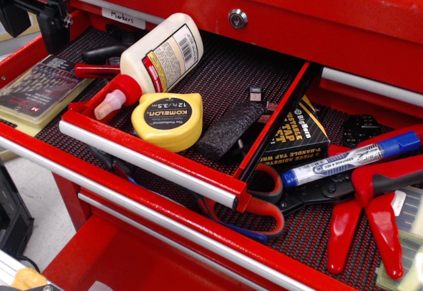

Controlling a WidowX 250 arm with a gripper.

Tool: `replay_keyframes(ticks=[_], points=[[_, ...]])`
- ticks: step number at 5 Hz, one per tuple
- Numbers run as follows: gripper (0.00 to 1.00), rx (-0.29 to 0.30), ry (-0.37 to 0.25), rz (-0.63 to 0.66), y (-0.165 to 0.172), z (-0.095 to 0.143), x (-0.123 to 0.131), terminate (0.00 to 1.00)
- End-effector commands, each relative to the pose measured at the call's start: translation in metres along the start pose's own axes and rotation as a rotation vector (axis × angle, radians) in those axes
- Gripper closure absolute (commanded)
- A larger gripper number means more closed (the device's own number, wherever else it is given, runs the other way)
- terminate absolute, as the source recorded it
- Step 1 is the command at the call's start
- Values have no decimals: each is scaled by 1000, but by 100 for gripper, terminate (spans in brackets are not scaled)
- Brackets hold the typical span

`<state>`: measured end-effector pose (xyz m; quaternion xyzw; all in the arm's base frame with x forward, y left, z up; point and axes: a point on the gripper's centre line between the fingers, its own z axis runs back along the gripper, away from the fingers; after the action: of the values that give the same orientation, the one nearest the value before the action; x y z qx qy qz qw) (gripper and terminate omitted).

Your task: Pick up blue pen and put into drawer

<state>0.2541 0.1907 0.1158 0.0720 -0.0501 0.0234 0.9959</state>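
Observation:
The blue pen [350, 161], with a white barrel and blue cap, lies across red-handled pliers [370, 198] in the wider lower drawer, at the right. The narrower shallow red drawer [231, 73] stands pulled out at centre, with its silver pull bar [142, 161] in front and a dark mesh liner. My black gripper [34, 30] hangs at the top left, over the left end of the chest and far from the pen. Its two fingers stand apart with nothing between them.
In the shallow drawer lie a glue bottle [158, 56], a yellow tape measure [167, 119] and a black block [228, 131]. The lower drawer [59, 139] holds a black-and-red tool, a drill-bit case [39, 92], a tap-set box [297, 135] and scissors [261, 202].

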Motion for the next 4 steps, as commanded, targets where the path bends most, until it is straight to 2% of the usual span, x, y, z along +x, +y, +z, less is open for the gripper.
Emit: replay_keyframes(ticks=[1,2,3,4], points=[[0,0,0,0,0,0,0,0],[0,12,66,-133,-43,55,5,0],[0,32,45,-183,-88,100,7,0],[0,-27,-7,-258,-134,111,6,0]])
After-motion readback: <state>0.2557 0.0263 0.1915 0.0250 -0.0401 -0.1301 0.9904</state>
